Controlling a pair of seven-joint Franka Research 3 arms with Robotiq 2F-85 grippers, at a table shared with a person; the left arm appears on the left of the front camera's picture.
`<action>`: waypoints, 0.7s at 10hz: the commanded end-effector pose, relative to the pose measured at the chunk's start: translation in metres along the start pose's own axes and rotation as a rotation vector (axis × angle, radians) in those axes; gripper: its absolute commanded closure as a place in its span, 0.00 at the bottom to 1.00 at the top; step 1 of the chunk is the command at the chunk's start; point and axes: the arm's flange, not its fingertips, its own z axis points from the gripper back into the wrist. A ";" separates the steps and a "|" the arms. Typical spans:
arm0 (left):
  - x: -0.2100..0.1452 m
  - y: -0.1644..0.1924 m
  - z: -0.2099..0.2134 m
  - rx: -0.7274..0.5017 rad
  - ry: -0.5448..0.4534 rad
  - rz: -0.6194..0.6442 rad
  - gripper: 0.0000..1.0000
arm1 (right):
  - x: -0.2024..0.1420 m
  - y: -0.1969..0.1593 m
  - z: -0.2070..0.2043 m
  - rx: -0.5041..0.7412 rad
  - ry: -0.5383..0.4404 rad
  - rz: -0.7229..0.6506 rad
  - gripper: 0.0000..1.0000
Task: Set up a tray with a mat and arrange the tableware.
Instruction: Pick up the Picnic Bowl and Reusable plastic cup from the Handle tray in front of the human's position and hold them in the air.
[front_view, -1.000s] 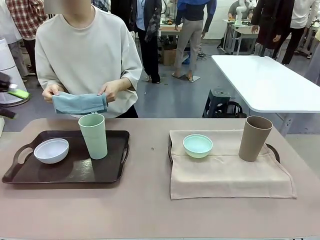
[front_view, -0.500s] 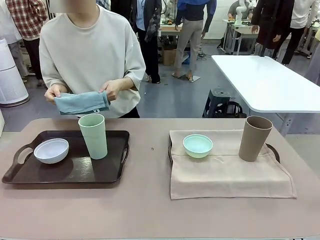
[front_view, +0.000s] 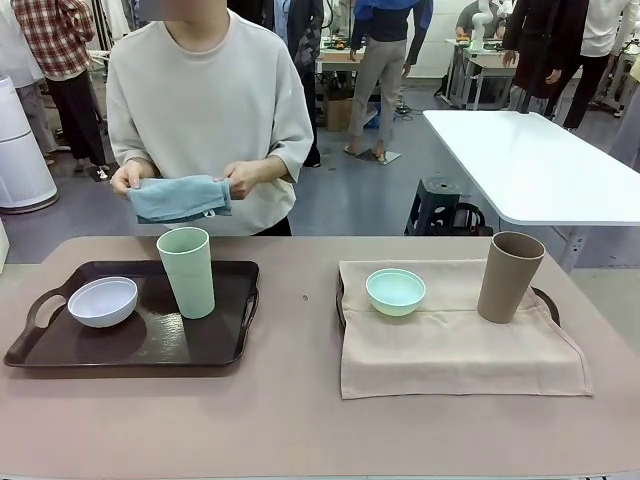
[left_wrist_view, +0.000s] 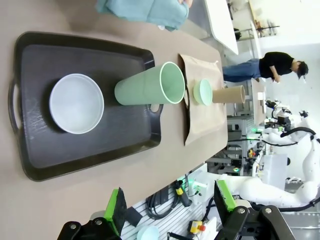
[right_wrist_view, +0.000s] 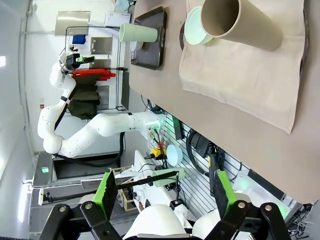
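From the front, one half of the job looked finished. At 3 o'clock on the table (front_view: 300, 430), a beige mat (front_view: 450, 355) covered a second tray (front_view: 547, 300). The mint bowl (front_view: 395, 291) and brown cup (front_view: 510, 277) stood upright on the mat.

At 9 o'clock the dark tray (front_view: 150, 345) was bare of any mat. The white bowl (front_view: 102, 301) and pale green cup (front_view: 187, 272) sat directly on it. At 11 o'clock, beyond the table's far edge, the person held a folded blue cloth (front_view: 178, 198) in both hands (front_view: 243, 178), above the table and touching nothing on it. I judged that this cloth had yet to go onto the dark tray. The bowl and cup would probably have to come off first and then be set back.

In the left wrist view, the left gripper (left_wrist_view: 170, 210) stood spread wide at 6 o'clock, with nothing between its green pads (left_wrist_view: 118, 217). The white bowl lay at 10 o'clock from it and the pale green cup at 12, both well apart from the fingers. The blue cloth was farther off at 12, past the tray.

In the right wrist view, the right gripper (right_wrist_view: 165, 195) was likewise wide apart and empty. The brown cup lay at 1 o'clock and the mint bowl at 12, both resting on the beige mat well away from the fingers.
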 end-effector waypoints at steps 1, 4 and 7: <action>-0.004 0.000 -0.001 -0.010 -0.012 -0.006 0.07 | -0.001 0.000 0.001 0.001 -0.002 0.000 0.00; -0.004 0.000 -0.001 -0.010 -0.012 -0.006 0.07 | -0.001 0.000 0.001 0.001 -0.002 0.000 0.00; -0.004 0.000 -0.001 -0.010 -0.012 -0.006 0.07 | -0.001 0.000 0.001 0.001 -0.002 0.000 0.00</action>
